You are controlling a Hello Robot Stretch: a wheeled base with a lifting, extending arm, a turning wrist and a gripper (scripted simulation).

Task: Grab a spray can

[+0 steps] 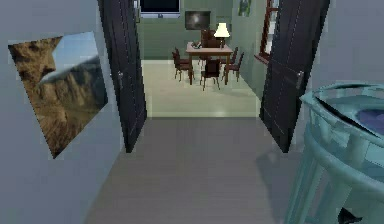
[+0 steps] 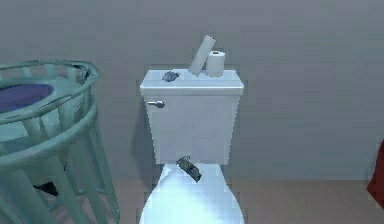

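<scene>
A white toilet (image 2: 195,125) stands against the grey wall in the arm side view. On its tank lid a grey cylinder (image 2: 203,52) leans against a white paper roll (image 2: 217,63). A small dark blob (image 2: 172,76) lies at the lid's left end. Another small dark grey thing (image 2: 189,170) lies at the back of the toilet seat, just below the tank. Neither is clear enough to name as a spray can.
A tall teal wire basket (image 2: 55,135) stands left of the toilet and shows again as the basket (image 1: 340,150) at the forward view's right. Ahead, dark double doors (image 1: 122,70) stand ajar onto a dining table with chairs (image 1: 208,62). A landscape picture (image 1: 60,88) hangs on the left wall. Something red (image 2: 378,180) sits at the right edge.
</scene>
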